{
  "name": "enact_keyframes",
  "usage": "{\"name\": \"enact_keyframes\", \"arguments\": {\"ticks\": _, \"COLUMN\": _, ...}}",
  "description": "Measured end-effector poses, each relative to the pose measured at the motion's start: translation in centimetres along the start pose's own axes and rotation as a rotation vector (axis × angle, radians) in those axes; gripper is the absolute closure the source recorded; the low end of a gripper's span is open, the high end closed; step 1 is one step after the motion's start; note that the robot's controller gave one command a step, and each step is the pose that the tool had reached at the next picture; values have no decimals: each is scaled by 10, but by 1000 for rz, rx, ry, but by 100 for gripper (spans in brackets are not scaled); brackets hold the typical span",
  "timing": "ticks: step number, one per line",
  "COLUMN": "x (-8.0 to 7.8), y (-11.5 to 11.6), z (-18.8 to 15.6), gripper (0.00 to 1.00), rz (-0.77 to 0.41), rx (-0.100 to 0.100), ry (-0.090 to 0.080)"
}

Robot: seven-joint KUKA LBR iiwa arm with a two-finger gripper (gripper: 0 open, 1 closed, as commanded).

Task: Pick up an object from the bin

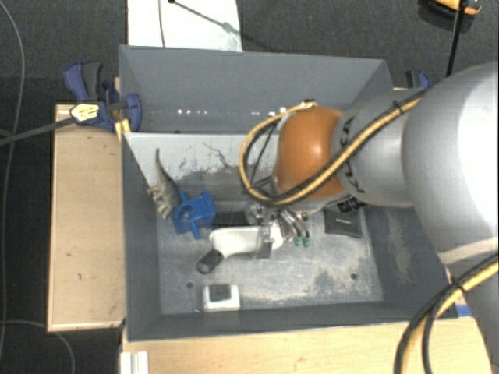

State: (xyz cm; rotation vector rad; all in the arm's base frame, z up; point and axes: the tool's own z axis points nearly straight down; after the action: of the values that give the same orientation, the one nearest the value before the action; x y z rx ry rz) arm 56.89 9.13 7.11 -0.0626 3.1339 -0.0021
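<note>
**Arm down at a white piece in mid-bin**

The silver arm [437, 154], orange-capped at the wrist, reaches over the right edge of the grey bin [257, 76]. Its pincer [270, 238] is at the right end of a white piece [230, 242] with a dark stub, lying mid-bin. Whether the pincer is spread or pinching, I cannot tell. A blue block [193, 213] lies just left, and a small white square [221, 295] by the front edge.
</note>
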Motion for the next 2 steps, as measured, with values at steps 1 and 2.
{"name": "enact_keyframes", "arguments": {"ticks": 1, "x": 1, "y": 0, "z": -5, "gripper": 100, "rz": 0, "rx": 0, "ry": 1}}
{"name": "enact_keyframes", "arguments": {"ticks": 2, "x": 2, "y": 0, "z": -27, "gripper": 100, "rz": 0, "rx": 1, "ry": 7}}
